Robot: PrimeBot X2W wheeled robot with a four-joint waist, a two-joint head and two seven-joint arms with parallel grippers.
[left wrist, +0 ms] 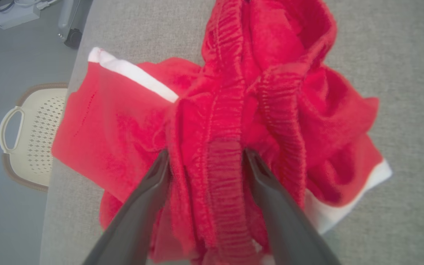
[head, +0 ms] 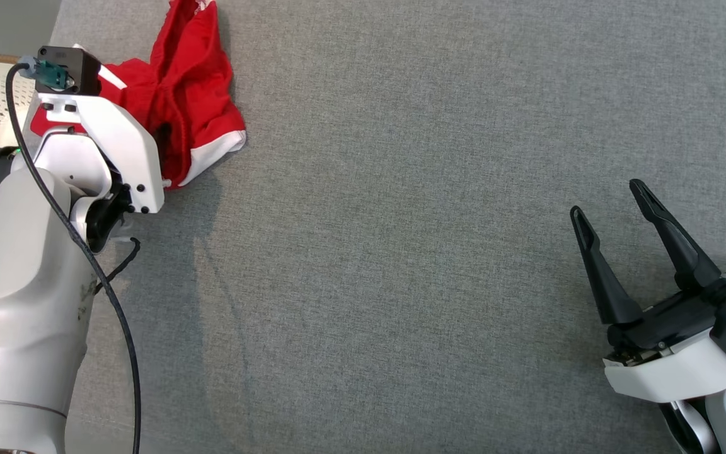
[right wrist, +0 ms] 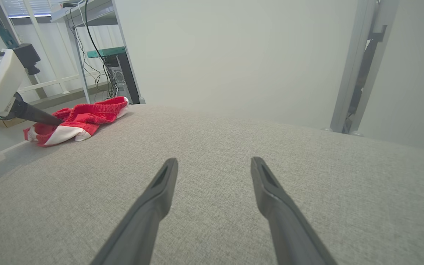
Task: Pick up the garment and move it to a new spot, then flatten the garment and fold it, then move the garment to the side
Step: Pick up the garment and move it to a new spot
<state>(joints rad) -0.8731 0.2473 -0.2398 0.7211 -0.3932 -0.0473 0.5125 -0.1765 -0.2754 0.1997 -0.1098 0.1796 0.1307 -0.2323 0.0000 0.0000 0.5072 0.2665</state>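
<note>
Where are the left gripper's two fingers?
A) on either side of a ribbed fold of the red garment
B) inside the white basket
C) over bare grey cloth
A: in the left wrist view the left gripper is open, with a ribbed fold of the red garment lying between its two dark fingers.

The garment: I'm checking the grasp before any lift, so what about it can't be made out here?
- Head view: the left arm covers part of the garment; the top edge cuts off more.
- Left wrist view: folds hide what lies under the left claw.
- Right wrist view: too small for detail.
</note>
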